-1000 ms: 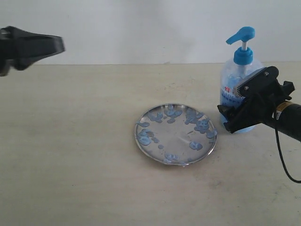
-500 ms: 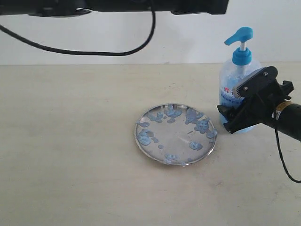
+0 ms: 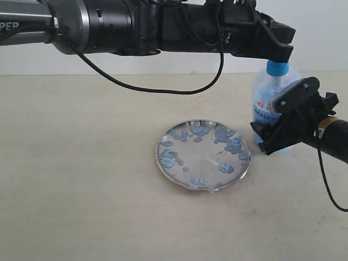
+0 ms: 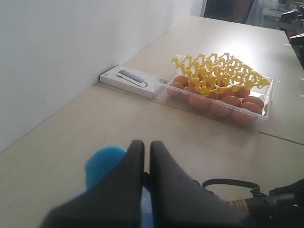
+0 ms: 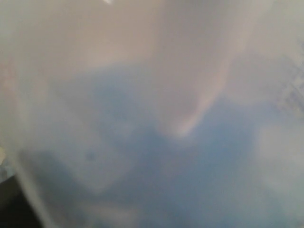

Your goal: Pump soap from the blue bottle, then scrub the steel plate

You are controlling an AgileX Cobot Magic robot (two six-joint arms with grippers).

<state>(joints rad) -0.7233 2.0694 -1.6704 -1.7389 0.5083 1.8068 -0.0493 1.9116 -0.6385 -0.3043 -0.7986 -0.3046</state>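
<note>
The blue bottle (image 3: 265, 91) stands upright at the right of the table, its label facing the steel plate. My right gripper (image 3: 277, 122) is shut on its lower body; the right wrist view shows only the blurred bottle (image 5: 152, 142) with pale blue soap inside. My left arm reaches across from the left, and my left gripper (image 3: 284, 51) is shut, in front of the blue pump head (image 4: 103, 164), which it mostly hides. Its fingertips (image 4: 146, 145) are pressed together. The steel plate (image 3: 204, 161) lies left of the bottle, speckled with soap blobs (image 3: 234, 144).
A clear box of eggs (image 4: 221, 90) with a yellow tray on top and a flat white box (image 4: 130, 80) lie along the wall beyond the bottle. A black cable (image 3: 326, 179) hangs from the right arm.
The left arm has swept in from the left across the top of the scene, and its shut gripper now covers the pump head. Bottle, plate and right gripper have stayed put.
</note>
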